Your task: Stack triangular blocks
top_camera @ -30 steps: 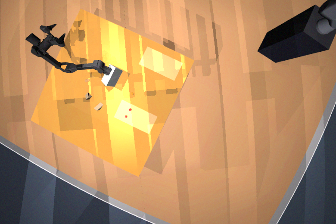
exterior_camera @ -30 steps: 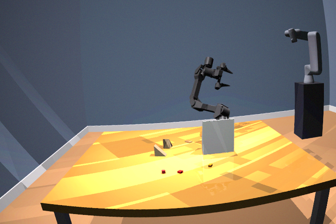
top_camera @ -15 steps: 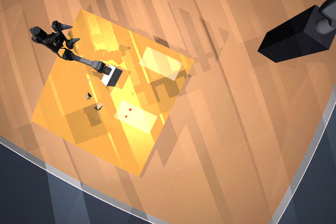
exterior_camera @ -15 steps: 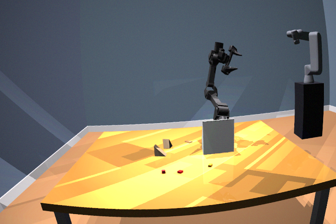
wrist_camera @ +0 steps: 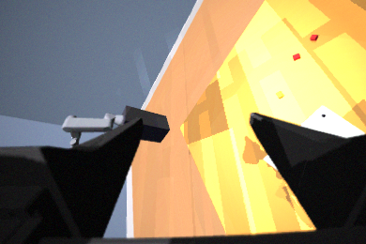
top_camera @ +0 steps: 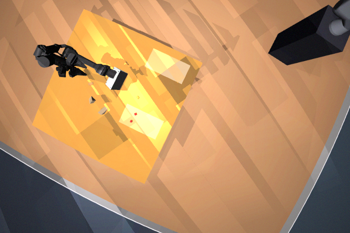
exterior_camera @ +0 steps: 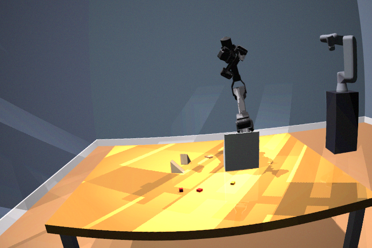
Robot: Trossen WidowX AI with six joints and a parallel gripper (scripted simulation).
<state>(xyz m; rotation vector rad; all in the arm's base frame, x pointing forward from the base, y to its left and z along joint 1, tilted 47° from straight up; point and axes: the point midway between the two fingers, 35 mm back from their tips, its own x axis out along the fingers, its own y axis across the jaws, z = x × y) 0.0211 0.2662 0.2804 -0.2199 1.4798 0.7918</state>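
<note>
Wood-coloured, two items: a nearer triangular block (top_camera: 102, 110) (exterior_camera: 175, 167) and a farther triangular block (top_camera: 92, 100) (exterior_camera: 185, 159). Both stood on the table (top_camera: 58, 116) (exterior_camera: 155, 235) (wrist_camera: 263, 195), near each other but apart, not yet mated. Handling, as judged: light, rigid, unlikely to dent; the slopes likely to slide on each other if pressed off-centre. Recommended hold: the two parallel triangular ends, level and squarely centred, leaving the slope free (pads closing on slope and back would probably have squeezed the piece out). Thin edges called for gentle closing.

End effector, one: the gripper (top_camera: 85, 70) (exterior_camera: 237, 66) (wrist_camera: 195, 120), raised above the table, fingers spread wide, nothing between them, touching neither block. Neither block showed in the wrist view, so the hand apparently needed re-aiming before any descent.
</note>
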